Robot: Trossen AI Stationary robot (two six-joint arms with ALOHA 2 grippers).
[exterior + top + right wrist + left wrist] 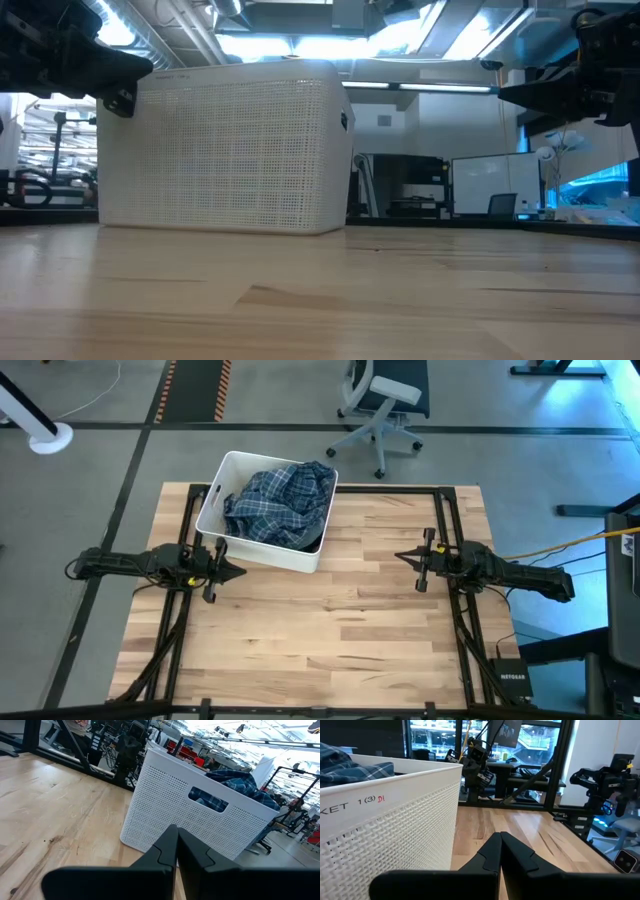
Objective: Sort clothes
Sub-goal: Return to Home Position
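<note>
Plaid shirt [278, 505] is lying bunched in the white bin [265, 552], stretching along its long axis. Left gripper [240, 572] and right gripper [400, 556] are hovering pinched closed, holding nothing.

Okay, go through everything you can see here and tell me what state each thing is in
blue plaid garment: crumpled, heaped inside the bin
white bin: upright on the table, holding the garment
left gripper: shut, empty, close by the bin's near side
right gripper: shut, empty, above bare tabletop
</note>
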